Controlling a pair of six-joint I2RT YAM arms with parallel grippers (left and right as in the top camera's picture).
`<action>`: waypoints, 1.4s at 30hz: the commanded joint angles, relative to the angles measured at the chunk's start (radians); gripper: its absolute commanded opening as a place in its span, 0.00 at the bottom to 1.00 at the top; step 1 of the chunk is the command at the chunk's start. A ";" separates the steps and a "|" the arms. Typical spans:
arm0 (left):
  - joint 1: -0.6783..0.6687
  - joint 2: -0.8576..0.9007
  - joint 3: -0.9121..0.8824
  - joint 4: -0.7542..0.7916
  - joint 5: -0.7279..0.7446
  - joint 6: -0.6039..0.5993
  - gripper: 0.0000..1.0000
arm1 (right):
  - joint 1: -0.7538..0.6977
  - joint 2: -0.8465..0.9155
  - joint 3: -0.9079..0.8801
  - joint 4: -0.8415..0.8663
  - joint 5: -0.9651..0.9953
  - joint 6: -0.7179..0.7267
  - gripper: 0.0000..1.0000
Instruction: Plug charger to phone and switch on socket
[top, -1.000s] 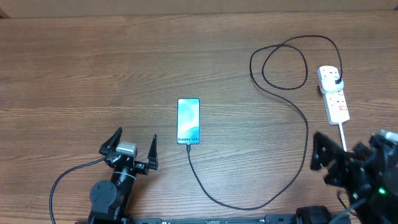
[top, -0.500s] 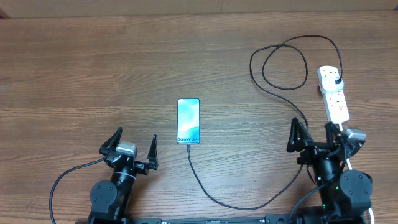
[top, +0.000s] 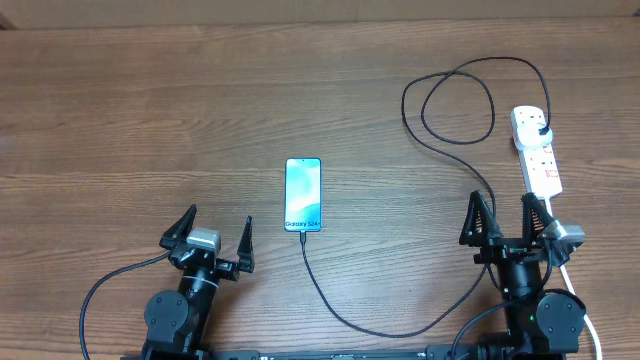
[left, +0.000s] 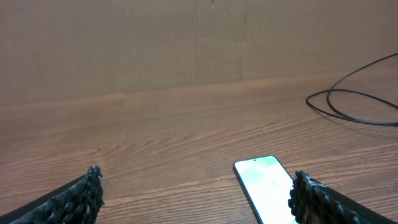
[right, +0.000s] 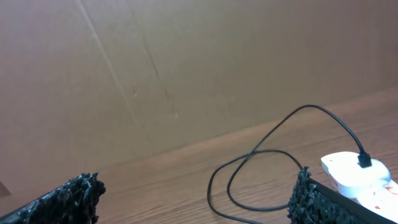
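The phone (top: 303, 194) lies flat mid-table with its light-blue screen lit; it also shows in the left wrist view (left: 264, 185). The thin black charger cable (top: 400, 328) meets the phone's near end, loops right and back, and ends in a black plug (top: 541, 130) seated in a white charger on the white power strip (top: 536, 151). The cable loop (right: 261, 186) and the strip (right: 360, 176) show in the right wrist view. My left gripper (top: 212, 235) is open and empty, near-left of the phone. My right gripper (top: 506, 219) is open and empty, just near the strip's end.
The strip's thick white cord (top: 556, 228) runs toward the near edge past my right arm. A brown cardboard wall (left: 186, 43) stands along the table's far side. A black robot cable (top: 100, 290) curves by the left arm base.
My right arm has swung in from the near right edge and now stands upright with its open fingers just below the power strip. The left arm, phone and cable have not moved.
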 joint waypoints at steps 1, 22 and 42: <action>0.000 -0.010 -0.005 -0.001 -0.006 0.019 0.99 | -0.005 -0.012 -0.037 0.022 -0.008 -0.005 1.00; 0.000 -0.010 -0.005 -0.001 -0.006 0.019 0.99 | -0.005 -0.012 -0.158 0.042 -0.001 -0.060 1.00; 0.000 -0.010 -0.005 -0.001 -0.006 0.019 1.00 | 0.022 -0.012 -0.158 0.042 -0.015 -0.214 1.00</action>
